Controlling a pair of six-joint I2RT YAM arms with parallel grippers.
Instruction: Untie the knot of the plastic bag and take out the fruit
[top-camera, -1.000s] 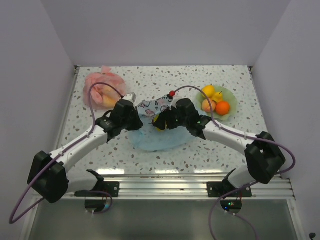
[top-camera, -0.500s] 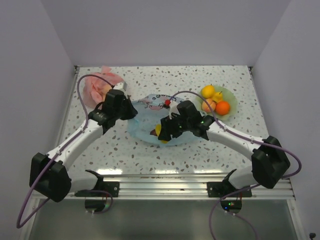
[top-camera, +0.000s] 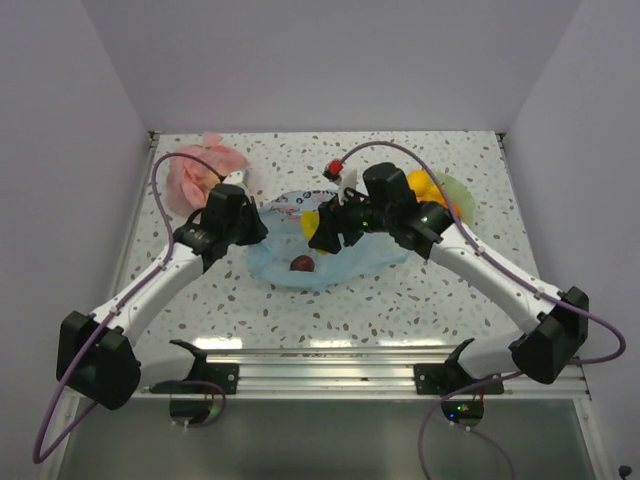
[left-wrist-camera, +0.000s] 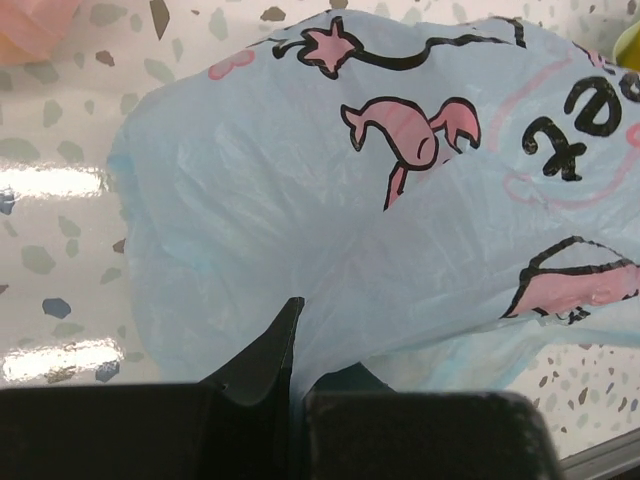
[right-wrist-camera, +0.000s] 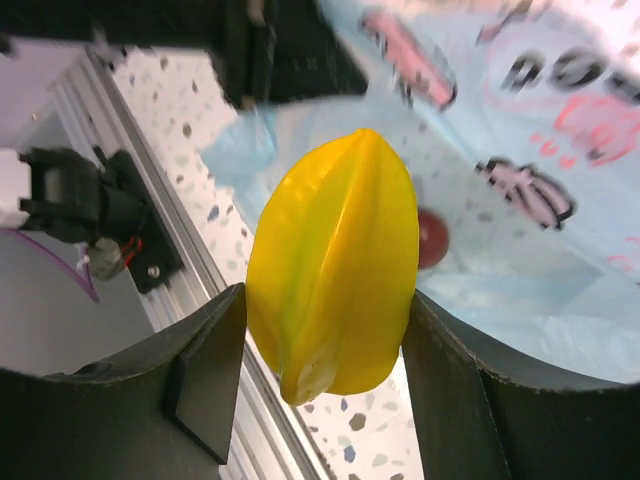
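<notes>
The knot seems undone. Your left gripper (left-wrist-camera: 297, 350), closed, pinches the plastic bag (top-camera: 350, 262) at its edge. Your right gripper (right-wrist-camera: 330, 372), partly open, holds a yellow fruit (right-wrist-camera: 330, 250) above the bag. One dark fruit (top-camera: 302, 263) on it is not yet taken.

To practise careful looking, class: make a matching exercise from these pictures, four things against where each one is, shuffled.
1 yellow star fruit
2 dark red fruit
3 blue plastic bag
4 pink bag

a far left of the table
b pinched by the left gripper
c held by the right gripper
d on or in the bag, untouched

Pairs: 1-c; 2-d; 3-b; 4-a
</notes>
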